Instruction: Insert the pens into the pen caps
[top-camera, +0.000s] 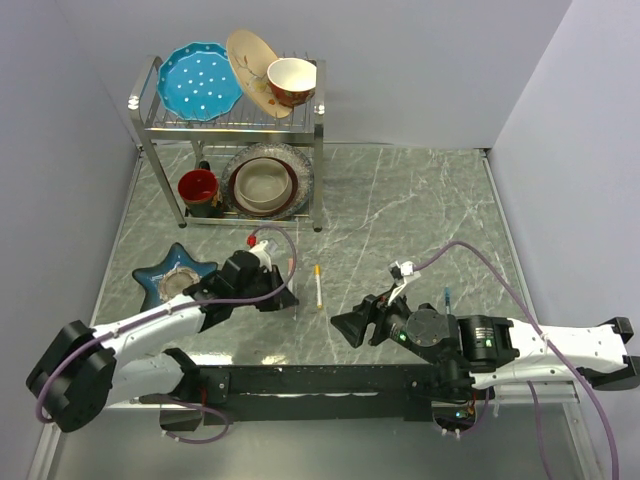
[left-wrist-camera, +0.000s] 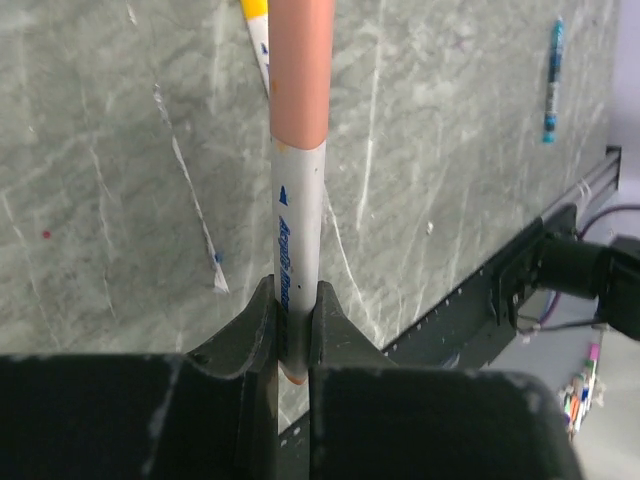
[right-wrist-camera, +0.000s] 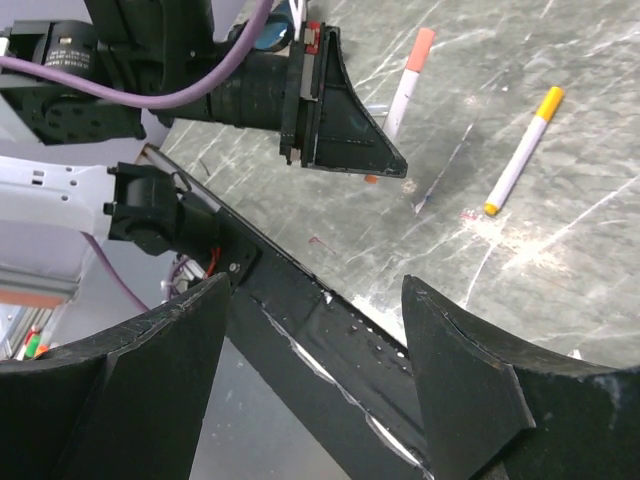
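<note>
white pen (left-wrist-camera: 299, 205) in left gripper (left-wrist-camera: 294, 312)

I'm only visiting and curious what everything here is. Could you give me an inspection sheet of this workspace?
Surface: grey marbled tabletop.
Job's things: white pen with an orange-pink cap on, held in the left gripper; yellow-capped pen lying mid-table; blue pen lying near the right arm.
Clutter: dish rack full of crockery at the back; blue star dish on the left.
Grippers: left gripper shut on the white pen; right gripper open, empty.
Cables: purple cables looping from both arms.
Surroundings: plain walls on three sides.
</note>
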